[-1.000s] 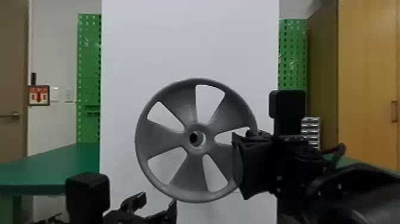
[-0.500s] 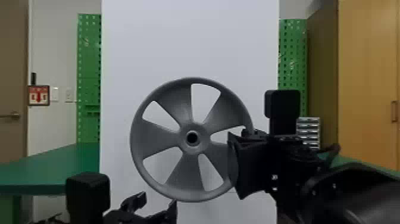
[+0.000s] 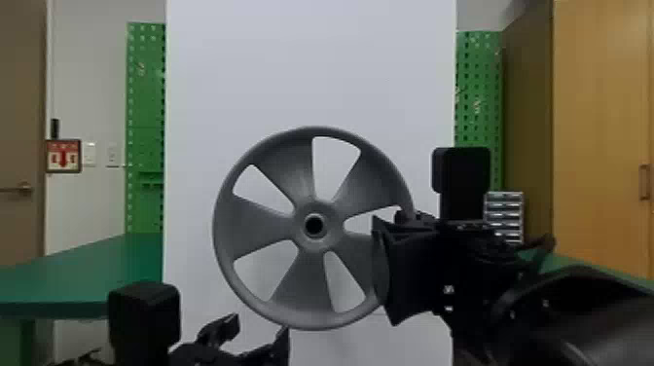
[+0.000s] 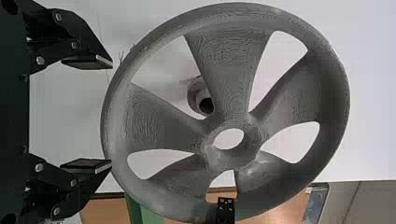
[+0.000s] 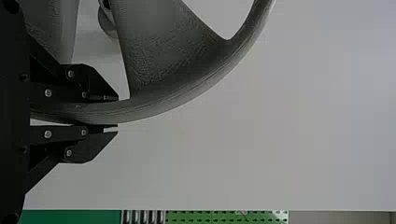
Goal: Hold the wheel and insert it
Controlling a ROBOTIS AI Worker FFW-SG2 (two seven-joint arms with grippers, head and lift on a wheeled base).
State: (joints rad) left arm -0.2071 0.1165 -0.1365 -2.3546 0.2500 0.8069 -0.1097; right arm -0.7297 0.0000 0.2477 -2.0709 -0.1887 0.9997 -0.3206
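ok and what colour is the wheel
The wheel is a plain grey all over, rim and spokes alike; it shows best in the left wrist view.

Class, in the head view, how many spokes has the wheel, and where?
5: one spoke at the upper left, others at the upper right, lower right (partly behind the right end effector), bottom and left.

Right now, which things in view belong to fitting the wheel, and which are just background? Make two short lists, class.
Job:
- grey five-spoked wheel
- black right gripper, shut on its rim
- open black left gripper
- grey cylindrical post, probably the target
- flat white panel

Background:
- green tabletop
- green perforated board
- wooden cabinet
- red framed sign
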